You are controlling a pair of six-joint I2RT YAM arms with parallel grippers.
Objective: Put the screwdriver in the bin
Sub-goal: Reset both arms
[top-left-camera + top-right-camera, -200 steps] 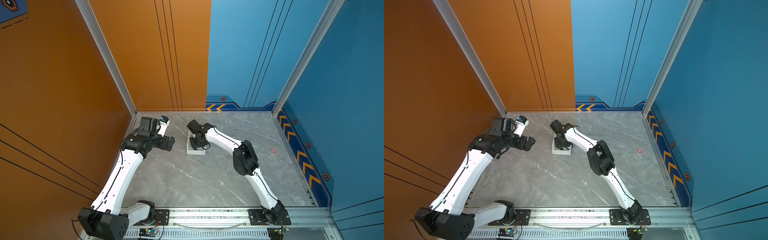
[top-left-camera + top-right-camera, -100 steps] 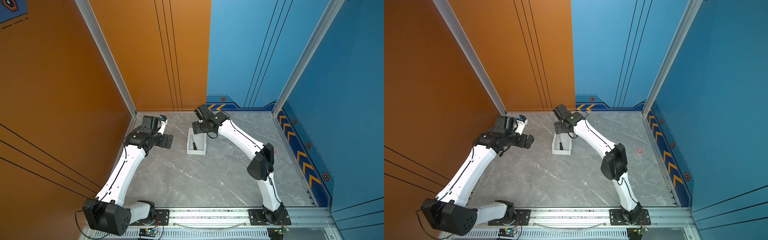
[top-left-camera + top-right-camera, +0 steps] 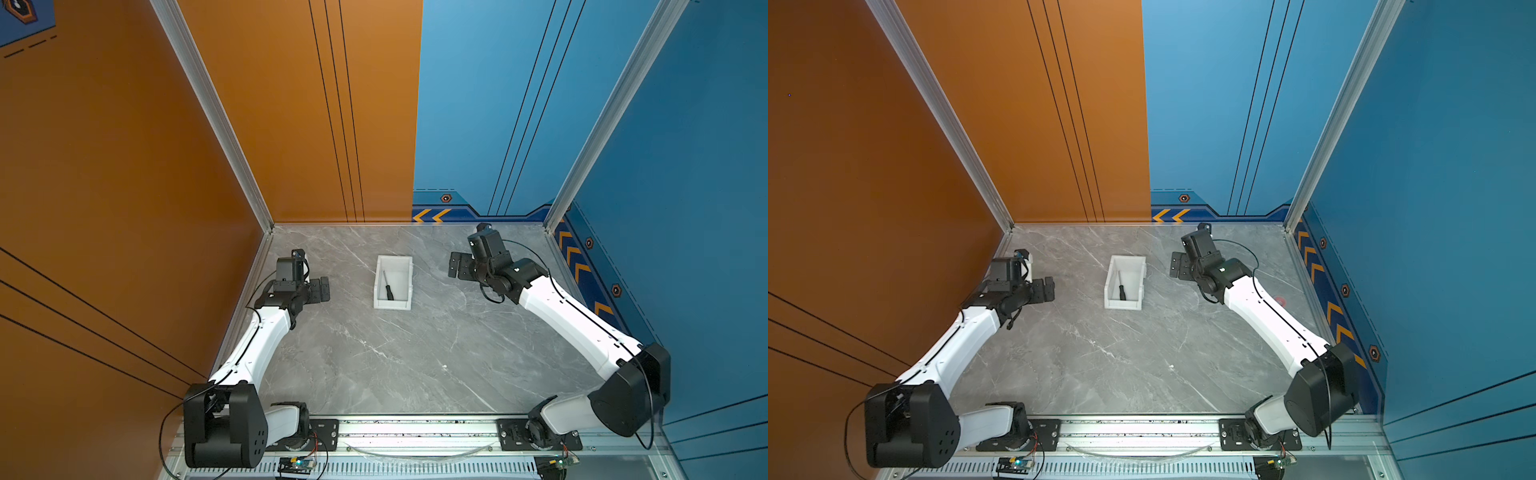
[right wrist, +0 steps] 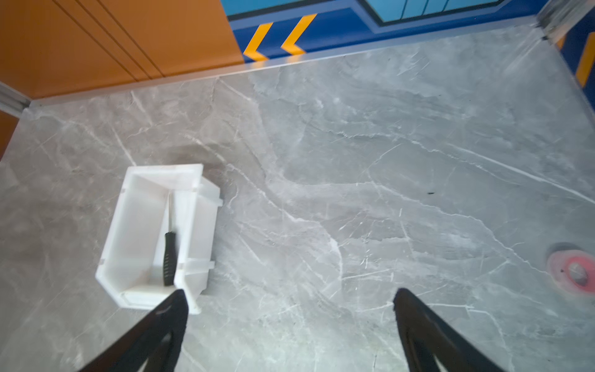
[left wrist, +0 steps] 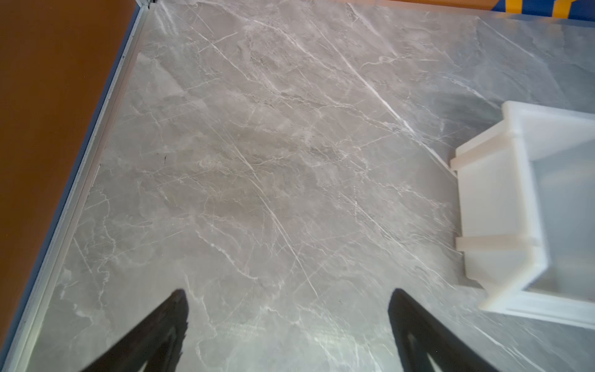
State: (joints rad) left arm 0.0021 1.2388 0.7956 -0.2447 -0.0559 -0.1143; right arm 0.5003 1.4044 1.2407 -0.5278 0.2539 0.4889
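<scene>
— What was the surface like?
— A grey marbled desk (image 3: 374, 365), boxed in by orange walls (image 3: 124, 166) from 9 to 12 o'clock and blue walls (image 3: 478, 104) from 12 to 3, with a metal rail (image 3: 415, 428) at 6.
— And on it?
— A white bin (image 3: 393, 306) toward 12 o'clock. The screwdriver (image 3: 388, 287) lay inside, handle toward 6. A red spot (image 3: 1280, 300) sat out at 3.
— The claws?
— The left claw (image 3: 323, 289) hung at the bin's 9 o'clock and the right claw (image 3: 455, 266) at its 3. Both were spread wide, gripping nothing, apart from the bin.
</scene>
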